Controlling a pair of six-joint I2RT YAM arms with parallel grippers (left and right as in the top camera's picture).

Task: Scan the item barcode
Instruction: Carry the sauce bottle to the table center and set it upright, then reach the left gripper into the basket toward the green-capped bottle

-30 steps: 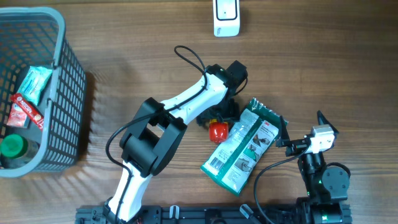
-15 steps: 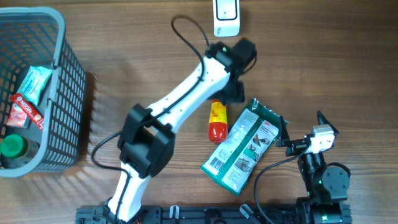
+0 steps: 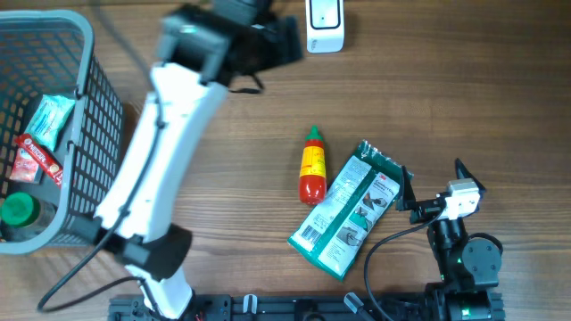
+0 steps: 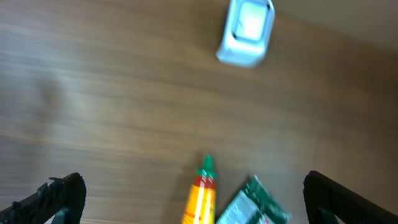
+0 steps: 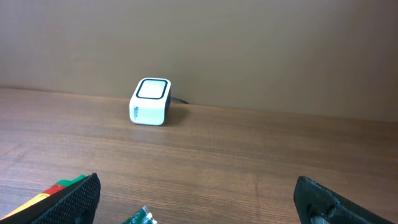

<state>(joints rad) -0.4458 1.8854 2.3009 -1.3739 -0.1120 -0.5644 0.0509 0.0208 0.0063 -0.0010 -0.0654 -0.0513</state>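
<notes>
A brown wood-grain table (image 3: 446,107) meets a plain, dull tan wall (image 5: 249,50).

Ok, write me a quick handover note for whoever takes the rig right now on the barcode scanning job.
Left gripper: open, empty, near the scanner at the table's far edge.
Right gripper: open, empty, beside the green pouch.
Sauce bottle lies on the table just left of the pouch. Basket at the left holds a few items.
Done: nothing is at the scanner; whether anything was scanned cannot be told.
Left: grasp an item and show its barcode to the scanner. The pouch's barcode faces up at its near end.
</notes>
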